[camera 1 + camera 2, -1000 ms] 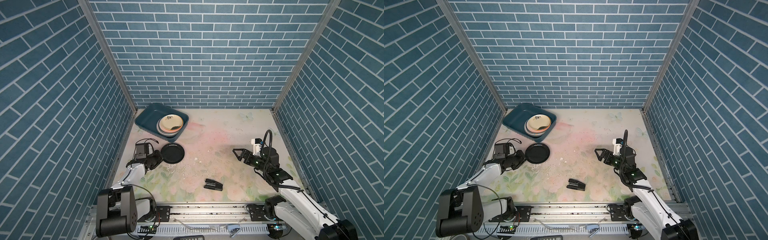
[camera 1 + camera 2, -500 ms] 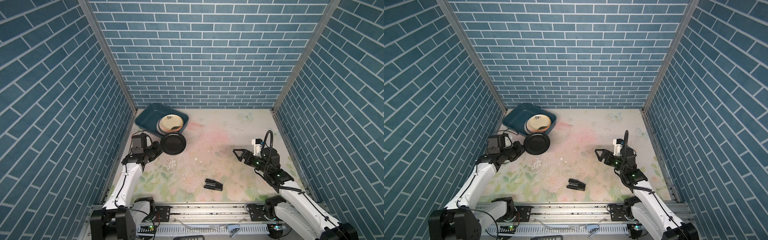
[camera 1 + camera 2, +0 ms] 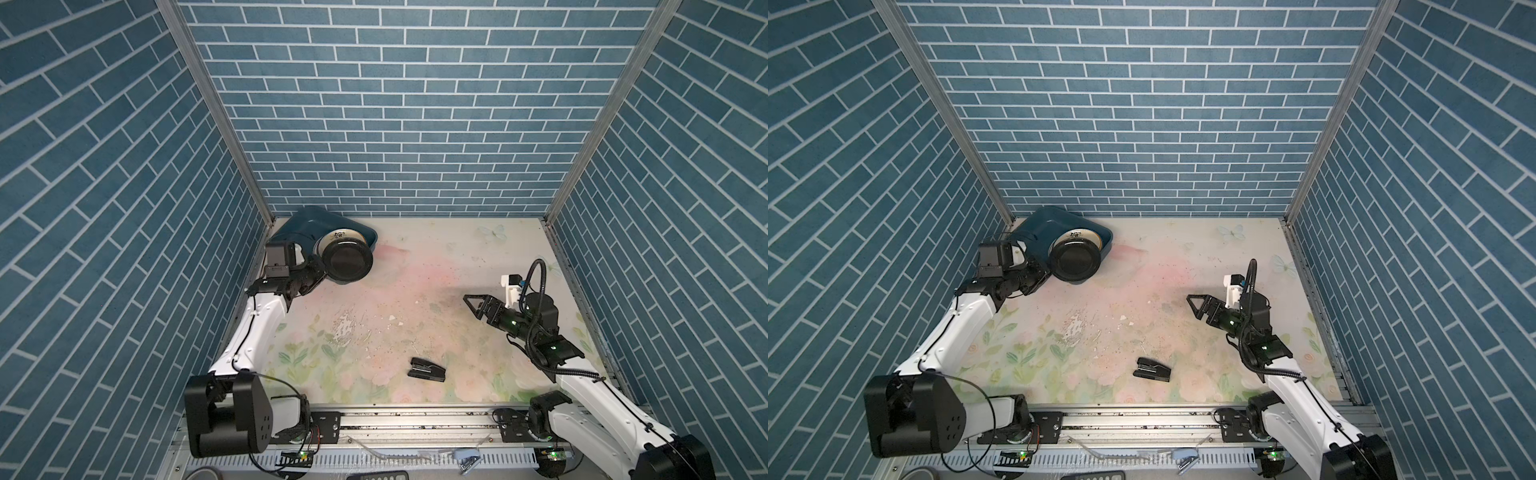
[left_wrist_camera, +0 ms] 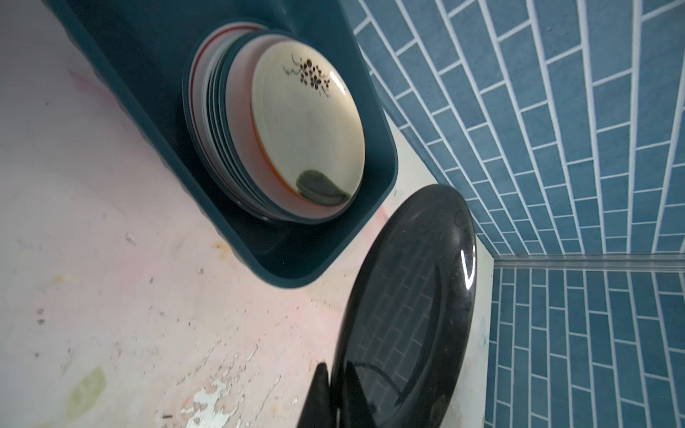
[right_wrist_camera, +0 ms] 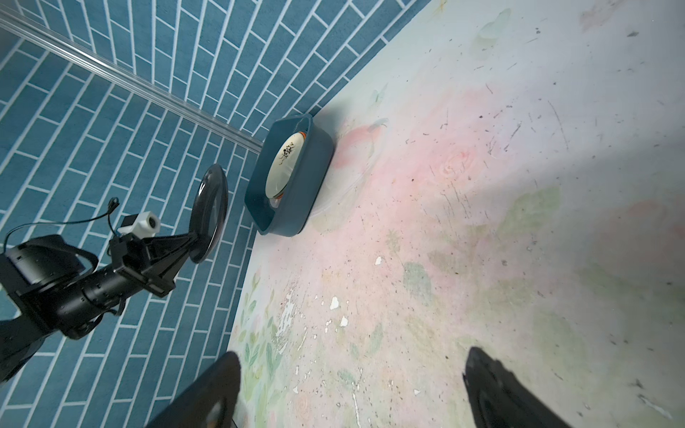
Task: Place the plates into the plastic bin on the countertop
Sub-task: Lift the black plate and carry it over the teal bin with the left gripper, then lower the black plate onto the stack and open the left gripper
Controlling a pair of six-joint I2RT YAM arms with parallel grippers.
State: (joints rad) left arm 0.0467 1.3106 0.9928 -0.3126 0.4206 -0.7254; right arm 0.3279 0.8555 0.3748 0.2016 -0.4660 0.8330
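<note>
Over in the far left corner of the tabletop [image 3: 415, 282], the dark teal bin [image 3: 297, 226] [image 3: 1034, 228] sat close against the tiled wall [image 3: 395, 124]. A stack of plates [image 4: 215, 122] lay inside it toward one end. On top of that stack was a cream plate [image 4: 307, 126] [image 5: 286, 163] printed with a small dark sprig, and an orange edge showed just beneath it. And look at the left hand [image 3: 322, 272] [image 3: 1047, 272]: clamped tight on the rim of the black plate [image 3: 348, 261] [image 3: 1076, 262]! Both of its fingers [image 4: 318, 396] were pinching the plate's near edge in the left wrist view. The black plate [image 4: 407, 315] [image 5: 209, 215] was lifted clear of the tabletop and tilted steeply, its glossy face mirroring the tiles. It hung just beside the bin's near corner, not inside the bin. In both top views it overlapped the bin's near wall and part of the stack. Across on the other side, the right hand [image 3: 471, 305] [image 3: 1194, 305] [image 5: 354, 355] hovered over bare tabletop, well apart from the bin. Its fingers [image 5: 496, 389] were spread wide and held nothing. Near the front edge, between the two arms, a small black stapler [image 3: 426, 369] [image 3: 1151, 369] lay flat on the flower print.
</note>
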